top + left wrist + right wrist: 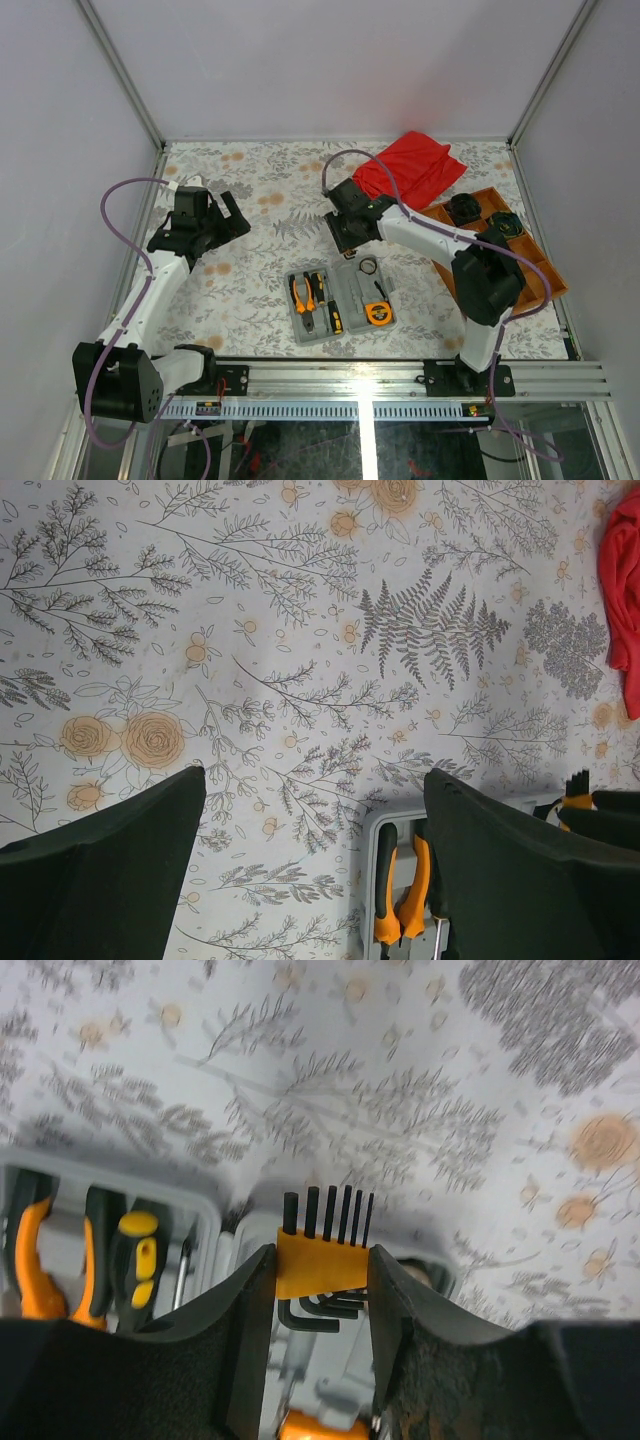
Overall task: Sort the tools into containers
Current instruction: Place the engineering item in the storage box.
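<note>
1. Top external view: the grey case [352, 293] lies opened flat near the middle of the worktop's [250, 180] near edge, its two trays side by side.
2. Orange-handled pliers [303, 293] lie in the left tray, and a round tape measure [378, 313] lies in the right tray.
3. Right wrist view: the right gripper [321, 1255] has its fingers clamped on the orange holder of a hex key set [318, 1272]. The black keys stick out past the fingertips.
4. The set hangs over the case's far rim, about where the two trays meet. A screwdriver [135, 1250] lies in the tray below and to the left.
5. The left gripper [315, 780] hovers over the left part of the worktop, fingers wide apart and holding nothing.
6. A red cloth [410, 165] lies towards the far right corner, and an orange-brown divided tray [535, 262] sits along the right edge.
</note>
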You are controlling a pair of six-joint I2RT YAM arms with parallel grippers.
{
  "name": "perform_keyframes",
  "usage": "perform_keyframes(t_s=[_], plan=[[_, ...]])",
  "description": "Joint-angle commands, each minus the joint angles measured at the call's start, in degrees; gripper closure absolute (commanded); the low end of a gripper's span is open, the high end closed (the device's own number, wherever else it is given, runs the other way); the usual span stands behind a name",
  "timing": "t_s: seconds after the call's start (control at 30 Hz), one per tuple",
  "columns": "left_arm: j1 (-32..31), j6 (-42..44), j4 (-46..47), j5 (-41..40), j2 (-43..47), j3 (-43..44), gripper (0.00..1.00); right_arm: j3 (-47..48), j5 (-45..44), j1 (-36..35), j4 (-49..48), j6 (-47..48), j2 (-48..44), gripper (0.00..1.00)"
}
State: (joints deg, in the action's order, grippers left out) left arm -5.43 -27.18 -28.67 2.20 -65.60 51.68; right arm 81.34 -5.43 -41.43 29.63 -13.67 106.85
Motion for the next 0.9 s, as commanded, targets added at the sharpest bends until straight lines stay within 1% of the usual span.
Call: perform_keyframes(t_s=[0.0, 0.13, 0.27, 0.5, 0.53, 0.67, 0.73, 0.87], plan=[[0.51, -0.16, 3.10, 0.74, -0.28, -0.26, 0.12, -5.47, 2.14, -2.39, -1.86, -4.80, -6.22, 0.75], [0.51, -0.24, 3.19, 0.99, -0.24, -0.29, 0.12, -11.84, 4.93, -4.77, -5.31, -8.71, -9.37, 0.75], [0.51, -0.16, 3.18, 1.23, -0.41, -0.35, 0.12, -15.78, 5.40, -5.71, -7.70, -11.22, -9.99, 0.75], [0.51, -0.11, 3.18, 1.65, -0.56, -0.31, 0.12, -16.43, 3.04, -5.77, -8.27, -11.66, -7.74, 0.73], [0.51, -0.07, 3.22, 1.72, -0.67, -0.35, 0.12, -16.53, 2.51, -5.76, -8.43, -11.84, -7.63, 0.71], [0.51, 0.02, 3.09, 1.85, -0.75, -0.26, 0.12, -17.35, 1.77, -5.72, -9.74, -12.69, -8.02, 0.54], [0.47, 0.02, 3.13, 1.69, -0.75, -0.26, 0.12, -17.21, 1.05, -5.77, -9.60, -12.73, -8.23, 0.48], [0.48, 0.08, 3.11, 1.68, -0.85, -0.29, 0.12, -16.38, -1.52, -5.69, -8.66, -12.25, -9.32, 0.43]])
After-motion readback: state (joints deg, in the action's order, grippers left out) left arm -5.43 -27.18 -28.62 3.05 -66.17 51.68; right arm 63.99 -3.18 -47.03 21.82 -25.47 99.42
